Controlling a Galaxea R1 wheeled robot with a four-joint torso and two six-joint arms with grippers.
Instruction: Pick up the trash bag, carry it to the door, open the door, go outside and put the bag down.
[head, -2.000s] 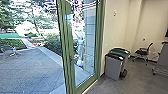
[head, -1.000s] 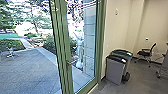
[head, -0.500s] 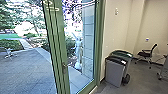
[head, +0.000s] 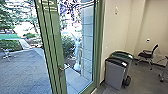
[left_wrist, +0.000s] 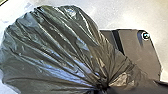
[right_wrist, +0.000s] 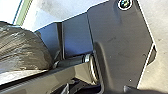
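You are pinching the gathered neck of the trash bag (left_wrist: 50, 47) with the left gripper (left_wrist: 102, 88), the bag bulging beside the robot's base; you cannot tell the right gripper's state. The green-framed door (head: 53, 47) is standing open onto the paved yard (head: 25, 71), and a grey bin (head: 114, 75) is standing indoors.

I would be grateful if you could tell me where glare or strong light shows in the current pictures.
Head view: the foliage outdoors is partly washed to white, the indoor wall more softly lit; left wrist view: bright highlights run along the folds of the trash bag, and the ground beyond is very pale.
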